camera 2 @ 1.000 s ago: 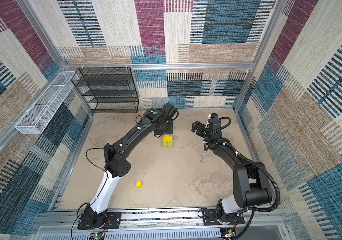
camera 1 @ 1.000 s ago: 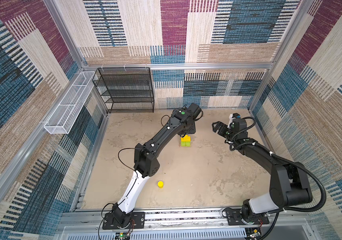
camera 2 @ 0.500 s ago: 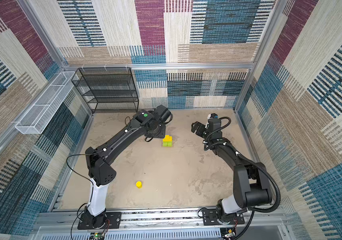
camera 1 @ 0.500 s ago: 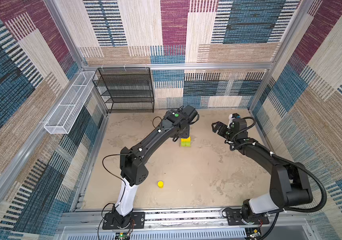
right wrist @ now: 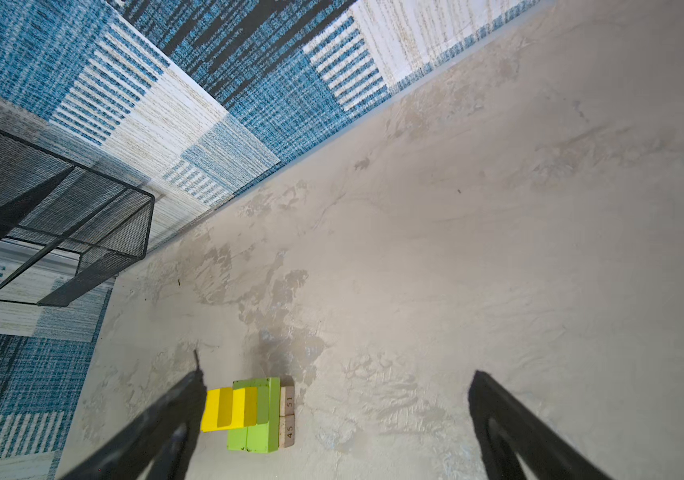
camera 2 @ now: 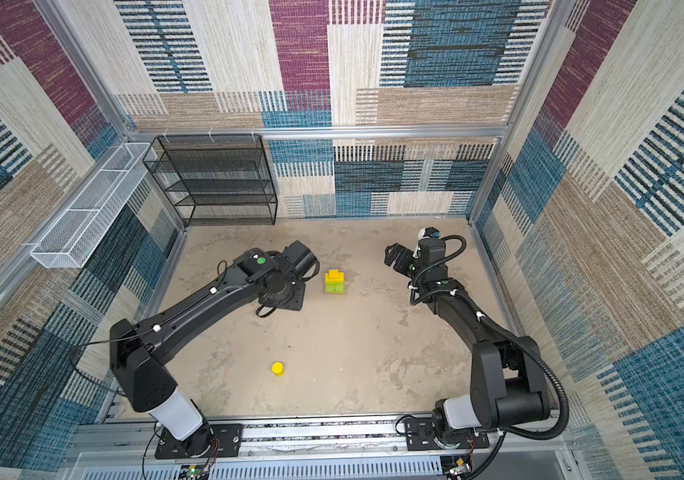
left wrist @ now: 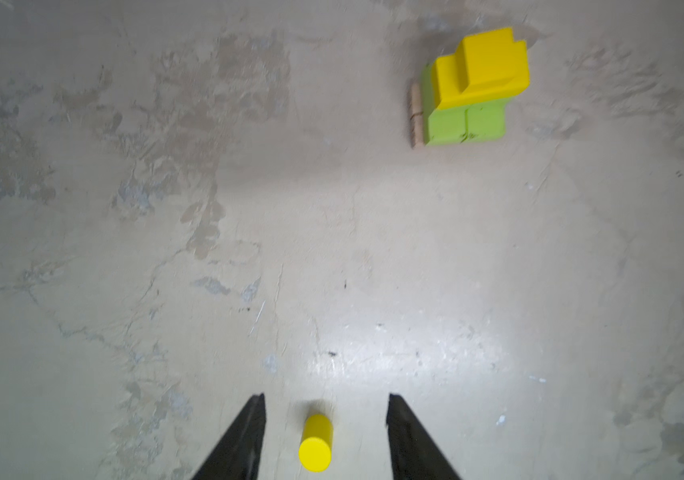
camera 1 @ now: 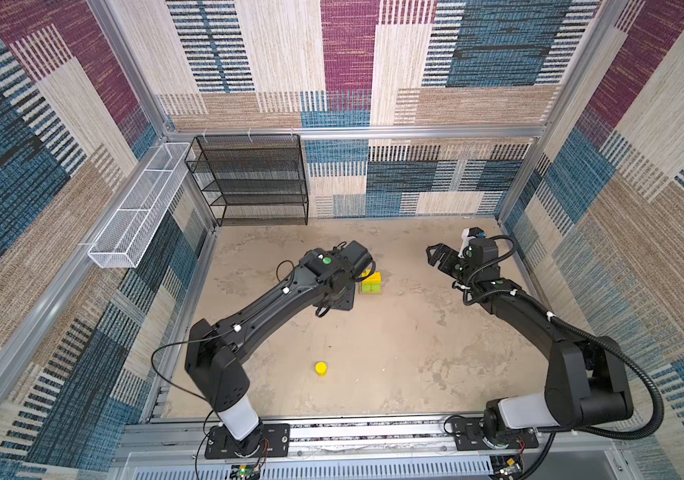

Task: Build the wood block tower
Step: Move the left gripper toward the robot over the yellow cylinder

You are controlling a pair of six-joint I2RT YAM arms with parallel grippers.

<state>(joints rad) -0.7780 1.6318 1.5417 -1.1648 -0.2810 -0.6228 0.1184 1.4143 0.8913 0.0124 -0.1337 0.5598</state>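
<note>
Left gripper (left wrist: 325,397) drew back from the lime-green, yellow-capped tower (camera 2: 334,282).

Mottled beige counter (camera 2: 352,353), overhead. A small tower (camera 2: 334,283) of yellow wood blocks on lime-green ones stands between the black left arm (camera 2: 207,297) and black right arm (camera 2: 456,316). A short yellow wood cylinder (camera 2: 277,368) stands well apart, nearer the front rail. Black mesh shelf (camera 2: 215,183) at rear wall.

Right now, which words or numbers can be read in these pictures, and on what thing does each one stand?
"51": on the end face of the first tan plank, in the right wrist view.
"45": on the end face of the second tan plank, right beside it.
No other text can be read.
</note>
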